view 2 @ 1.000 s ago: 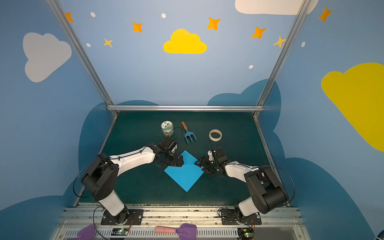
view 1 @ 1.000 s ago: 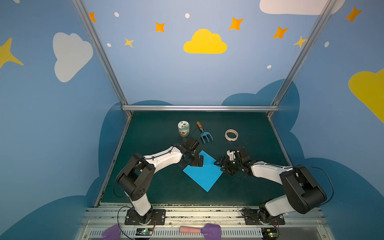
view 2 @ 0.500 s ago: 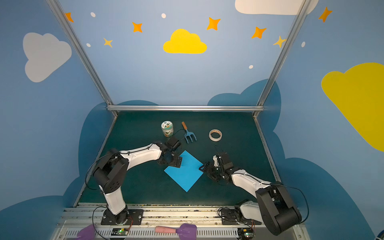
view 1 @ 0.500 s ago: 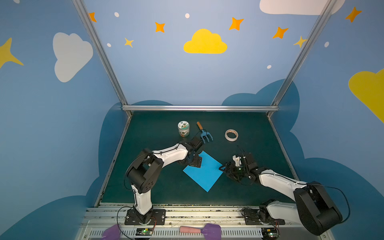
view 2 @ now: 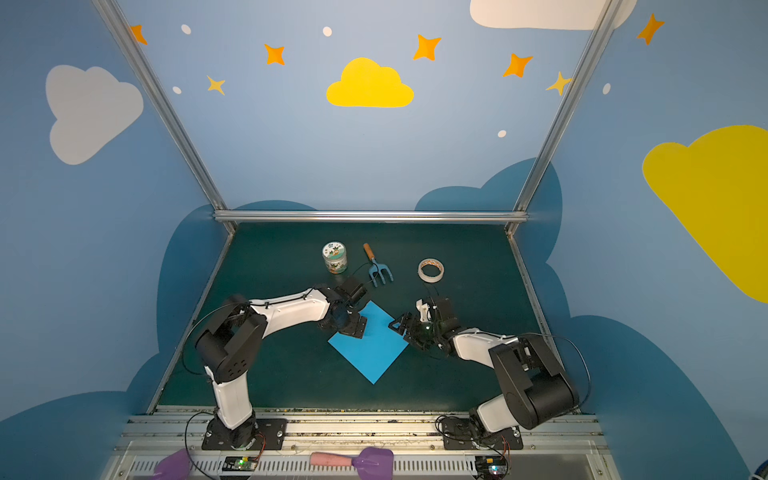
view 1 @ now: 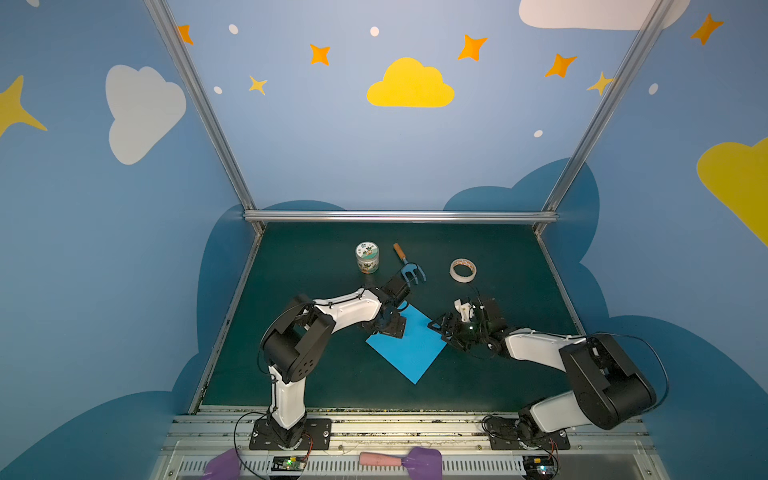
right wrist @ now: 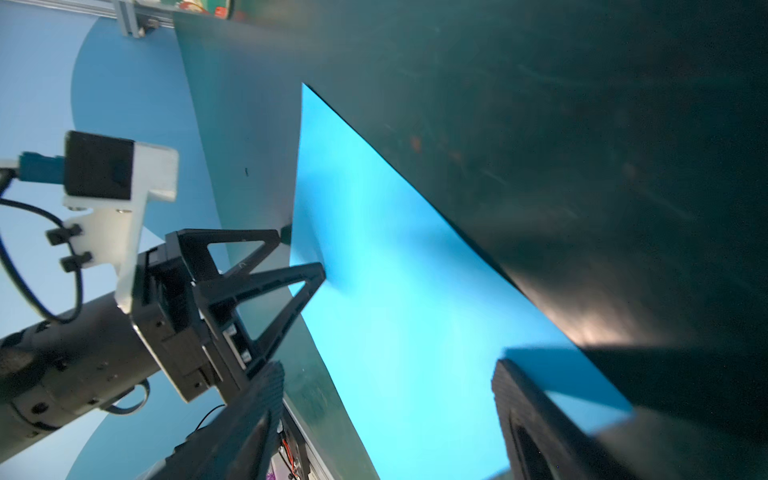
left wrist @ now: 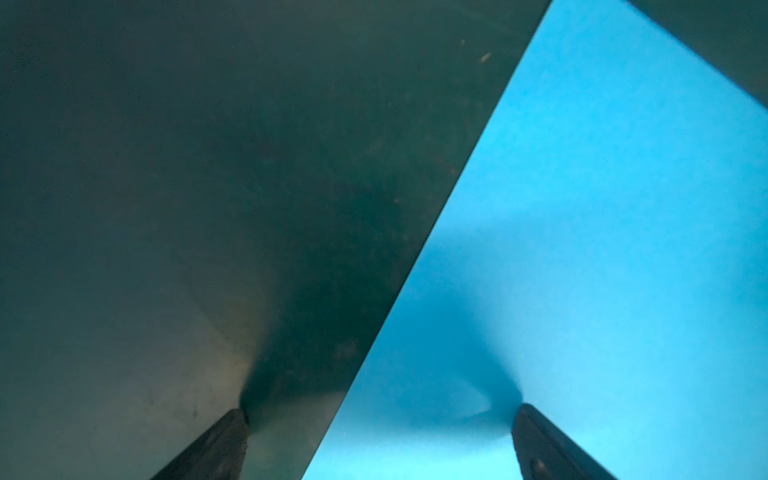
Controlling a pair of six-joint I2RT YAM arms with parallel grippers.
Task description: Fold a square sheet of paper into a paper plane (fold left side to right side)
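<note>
The sheet of paper (view 1: 409, 347) lies flat on the dark green counter (view 1: 311, 374), near the middle and a little toward the front. In both top views it is turned like a diamond, with one corner pointing to the front edge. It is bright sky-blue, and I see no crease on it (view 2: 370, 349).

The left tool (view 1: 392, 328) is low at the upper left edge of the sheet. In the left wrist view its two fingers stand wide apart, so the left tool (left wrist: 380, 409) is open. One fingertip is on the bare counter and the other is on the blue paper (left wrist: 582, 249), with the edge of the sheet running between them. It does not hold anything.

The right tool (view 1: 440, 328) is at the right corner of the sheet. In the right wrist view its fingers are also far apart, so the right tool (right wrist: 386, 365) is open, with the paper (right wrist: 415, 311) lying flat below and between them. Whether a finger touches the paper there, I cannot tell. The same view shows the left tool (right wrist: 303, 249) at the opposite side of the sheet.

Behind the paper, well apart from it, there are a small jar (view 1: 367, 257), a blue fork with a wooden handle (view 1: 409, 268) and a tape roll (view 1: 462, 270). The wrist of the left arm is just beside the prongs of the fork.
</note>
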